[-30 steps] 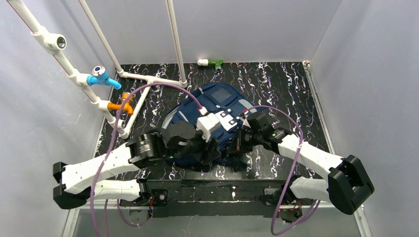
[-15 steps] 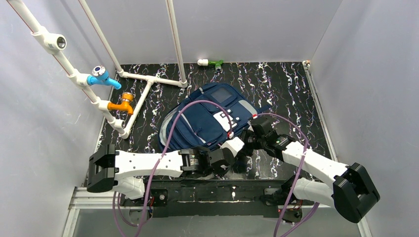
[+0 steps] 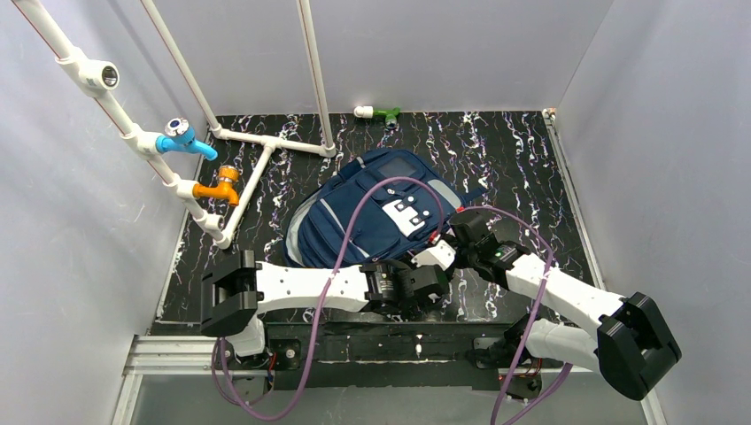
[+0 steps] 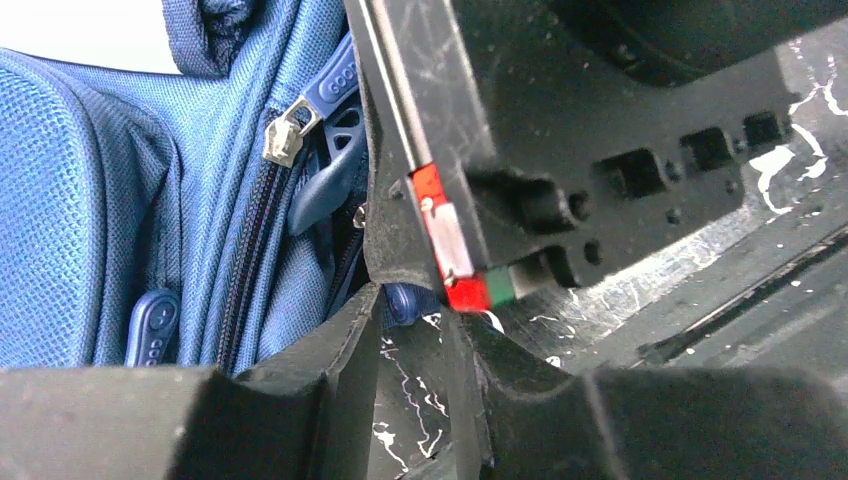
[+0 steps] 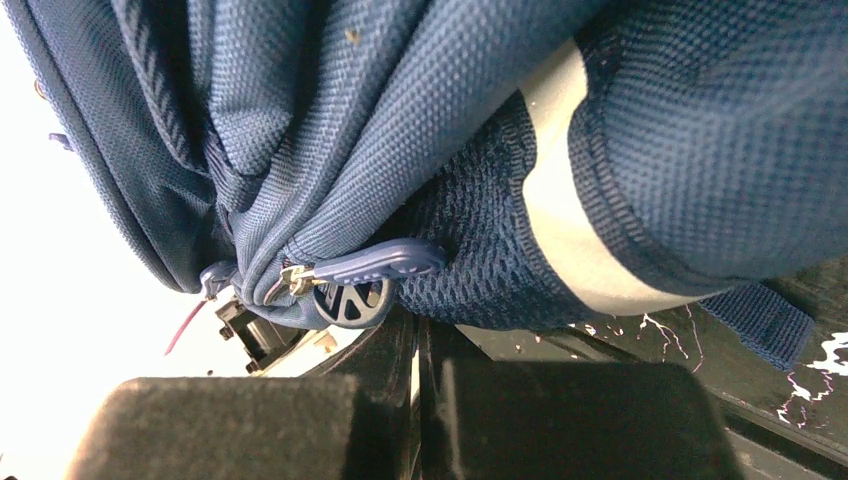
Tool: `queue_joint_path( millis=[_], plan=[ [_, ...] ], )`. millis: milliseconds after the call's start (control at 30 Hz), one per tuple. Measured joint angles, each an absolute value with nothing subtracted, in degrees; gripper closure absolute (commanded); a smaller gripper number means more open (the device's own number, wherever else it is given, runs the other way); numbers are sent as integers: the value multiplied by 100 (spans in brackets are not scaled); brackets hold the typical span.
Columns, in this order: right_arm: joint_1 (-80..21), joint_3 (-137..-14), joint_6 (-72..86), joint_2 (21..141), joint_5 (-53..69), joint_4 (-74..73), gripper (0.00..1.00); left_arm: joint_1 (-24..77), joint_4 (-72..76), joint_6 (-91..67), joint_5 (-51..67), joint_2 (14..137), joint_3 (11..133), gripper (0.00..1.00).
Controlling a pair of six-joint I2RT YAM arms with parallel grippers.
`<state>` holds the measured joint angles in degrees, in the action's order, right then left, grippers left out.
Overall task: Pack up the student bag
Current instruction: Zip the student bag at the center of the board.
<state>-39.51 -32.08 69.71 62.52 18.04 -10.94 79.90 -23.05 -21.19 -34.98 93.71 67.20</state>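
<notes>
The navy student bag [image 3: 354, 221] lies in the middle of the black marbled table [image 3: 531, 159], its white patch [image 3: 407, 215] facing up. My left arm reaches along the near edge to the bag's near right corner. In the left wrist view my left gripper [image 4: 410, 308] stands narrowly open, with a blue zip pull [image 4: 405, 300] right at its tips. The black body of the right gripper, with its red tag [image 4: 440, 240], looms just beyond. My right gripper [image 5: 418, 322] is shut on the bag's mesh edge [image 5: 470, 270], beside a ring-shaped zip pull [image 5: 350, 300].
White pipes with a blue valve [image 3: 186, 137] and an orange valve [image 3: 221, 186] stand at the left. A green fitting [image 3: 383, 113] lies at the back wall. Purple cables [image 3: 350, 230] arch over the bag. Grey walls close in on three sides.
My left arm swung off the bag, down and right along the near edge to its corner, and its jaws narrowed. The right gripper kept its place, shut.
</notes>
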Motion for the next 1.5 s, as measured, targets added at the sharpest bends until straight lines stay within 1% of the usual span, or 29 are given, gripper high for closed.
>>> queue_joint_path(
  millis=[200,233,300,333,400,433,500,567,600,667,833,933,1067,1200,1300,1433,1467,1500],
  plan=[
    [-3944,-3208,7032,6252,1769,-1179,99,8003,-2536,-1988,-3708,9653,6938,79],
    [-3944,-3208,7035,6252,1767,-1190,99,8007,-2582,-1966,-3736,9701,6980,83],
    [-3940,-3208,7039,6252,1750,-1201,99,8007,-2644,-1925,-3811,9773,7037,97],
    [-3940,-3208,7052,6252,1723,-1201,99,8007,-2685,-1859,-3844,9817,7070,100],
    [-3935,-3208,7057,6252,1708,-1192,99,8023,-2751,-1791,-3881,9854,7118,100],
    [-3933,-3208,7039,6252,1708,-1175,90,8029,-2799,-1747,-3913,9891,7164,100],
    [-3907,-3208,6936,6252,1741,-1149,67,8038,-2836,-1721,-3948,9913,7196,100],
    [-3900,-3210,6681,6250,1710,-1151,54,8036,-2851,-1704,-3940,9911,7199,100],
    [-3898,-3212,6576,6246,1675,-1186,46,8027,-2849,-1708,-3894,9911,7194,100],
    [-3894,-3212,6355,6217,1557,-1240,37,8005,-2823,-1726,-3787,9898,7179,100],
    [-3752,-3153,6123,5765,1232,-1258,33,7867,-2716,-1953,-3500,9706,6987,100],
    [-3492,-3105,6108,5448,1118,-1212,33,7800,-2626,-2071,-3343,9579,6818,100],
    [-3236,-2967,6114,5321,1111,-1144,32,7767,-2493,-2224,-3114,9378,6589,100],
    [-3199,-2751,6123,5498,1302,-947,32,7703,-2403,-2427,-2832,9277,6412,100],
    [-3216,-2657,6130,5725,1406,-746,35,7609,-2355,-2617,-2637,9275,6322,100],
    [-3232,-2526,6198,5843,1350,-587,48,7472,-2316,-2926,-2482,9273,6259,100],
    [-3234,-2515,6224,5859,1273,-582,58,7435,-2318,-3015,-2467,9273,6257,100],
    [-3238,-2484,6263,5861,1173,-572,71,7406,-2322,-3120,-2467,9268,6252,100]
  ],
)
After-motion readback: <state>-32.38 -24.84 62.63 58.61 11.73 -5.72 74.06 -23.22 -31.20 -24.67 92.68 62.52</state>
